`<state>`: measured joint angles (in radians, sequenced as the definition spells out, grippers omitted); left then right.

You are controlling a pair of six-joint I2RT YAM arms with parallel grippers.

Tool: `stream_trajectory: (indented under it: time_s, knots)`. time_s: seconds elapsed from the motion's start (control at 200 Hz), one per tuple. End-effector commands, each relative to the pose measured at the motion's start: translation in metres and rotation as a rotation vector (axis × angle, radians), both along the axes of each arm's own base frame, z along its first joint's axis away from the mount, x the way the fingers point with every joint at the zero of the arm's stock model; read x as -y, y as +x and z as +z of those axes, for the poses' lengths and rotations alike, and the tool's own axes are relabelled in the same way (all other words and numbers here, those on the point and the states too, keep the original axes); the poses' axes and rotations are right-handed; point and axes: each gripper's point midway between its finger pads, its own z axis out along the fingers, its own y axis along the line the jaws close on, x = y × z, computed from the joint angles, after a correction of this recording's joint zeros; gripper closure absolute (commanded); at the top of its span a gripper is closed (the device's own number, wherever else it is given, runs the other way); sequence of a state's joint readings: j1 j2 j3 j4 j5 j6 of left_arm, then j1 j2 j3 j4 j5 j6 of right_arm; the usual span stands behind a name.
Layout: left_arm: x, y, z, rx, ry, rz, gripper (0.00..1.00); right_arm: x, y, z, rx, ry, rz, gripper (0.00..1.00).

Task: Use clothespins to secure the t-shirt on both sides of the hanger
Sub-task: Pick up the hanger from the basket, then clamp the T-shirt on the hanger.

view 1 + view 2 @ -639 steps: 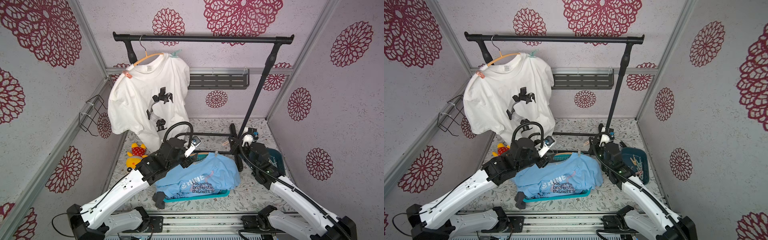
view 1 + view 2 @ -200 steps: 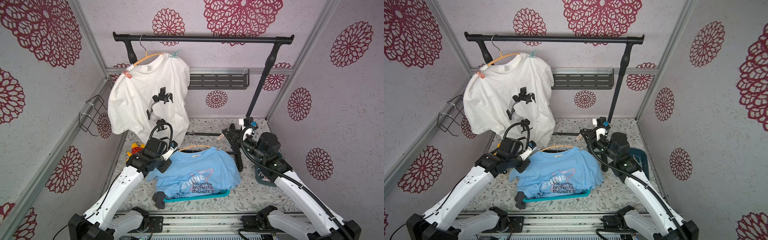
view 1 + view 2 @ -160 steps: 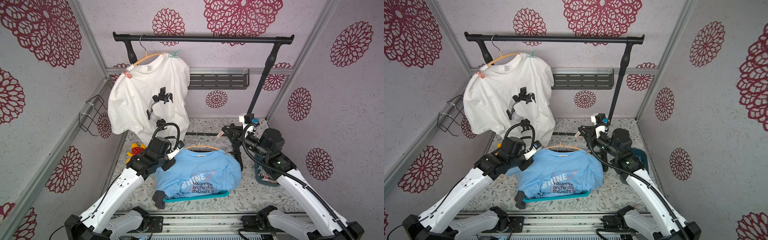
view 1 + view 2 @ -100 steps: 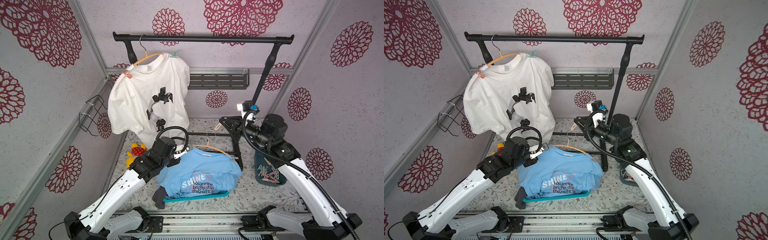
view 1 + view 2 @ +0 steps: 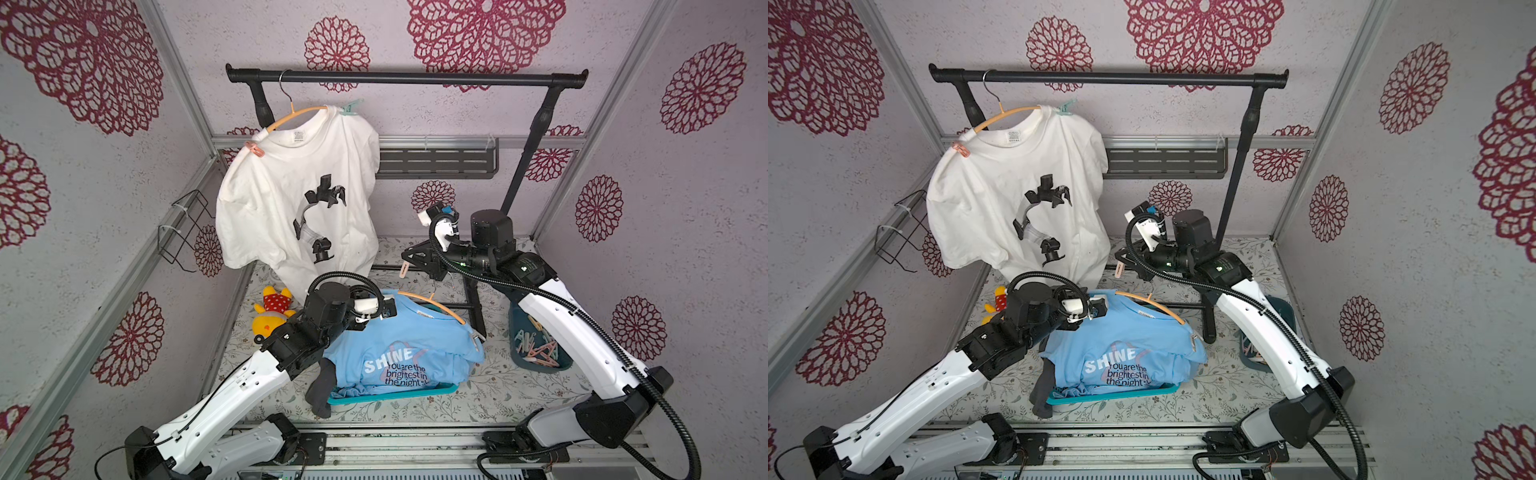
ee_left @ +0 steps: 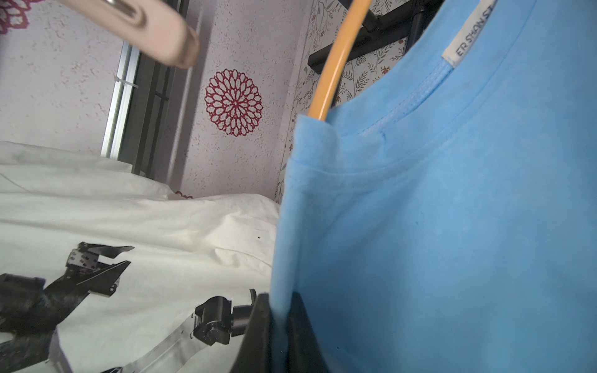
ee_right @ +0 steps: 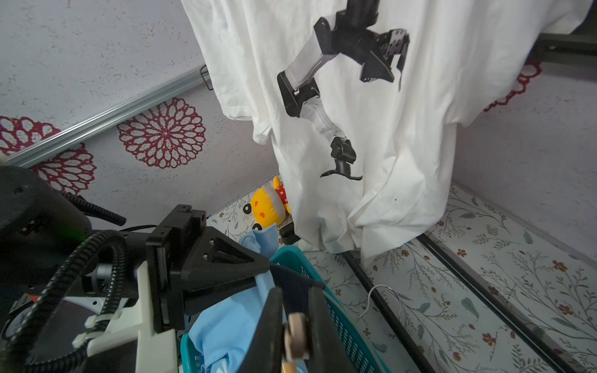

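Your left tool (image 6: 279, 319) is clamped on the shoulder of the blue t-shirt (image 5: 399, 345). In the left wrist view the cloth is pinched between its two fingers (image 6: 258, 336), just below the place where the orange hanger (image 5: 432, 301) goes into the collar. The shirt is on the hanger, and its lower part lies over the teal basket (image 5: 395, 394) on the bench (image 5: 498, 386).

Your right tool (image 5: 411, 261) is closed on one pale clothespin (image 5: 404, 269). It is in the air, above and behind the hanger, and it touches neither the hanger nor the shirt. The right wrist view shows the clothespin between the two fingers (image 7: 271, 323).

At the hanger's other end, on the right arm's side, there is a small pale piece on the sleeve (image 5: 478, 334); I cannot tell if it is a clip.

More clothespins (image 5: 536, 351) lie in the dark bin (image 5: 515, 328) beside the right arm. Behind, a white t-shirt (image 5: 291, 199) hangs on the rack (image 5: 407, 77).
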<state>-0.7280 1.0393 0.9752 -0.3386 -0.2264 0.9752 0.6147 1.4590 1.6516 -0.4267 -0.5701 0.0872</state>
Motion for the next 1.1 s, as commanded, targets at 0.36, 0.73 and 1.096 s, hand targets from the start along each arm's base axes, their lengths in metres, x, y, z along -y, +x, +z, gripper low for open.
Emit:
stream_trajectory:
  time_s: [0.36,0.73,1.096]
  knots:
    - [0.016,-0.011,0.040,0.183,-0.076,-0.122,1.00,-0.033,-0.021,-0.008,0.003,-0.053,0.081,1.00]
    - [0.016,-0.009,0.037,0.166,-0.084,-0.114,1.00,-0.035,-0.025,-0.028,-0.028,-0.105,0.074,1.00]
    - [0.010,0.001,0.038,0.116,-0.122,-0.049,1.00,-0.041,-0.037,-0.045,-0.045,-0.108,0.108,1.00]
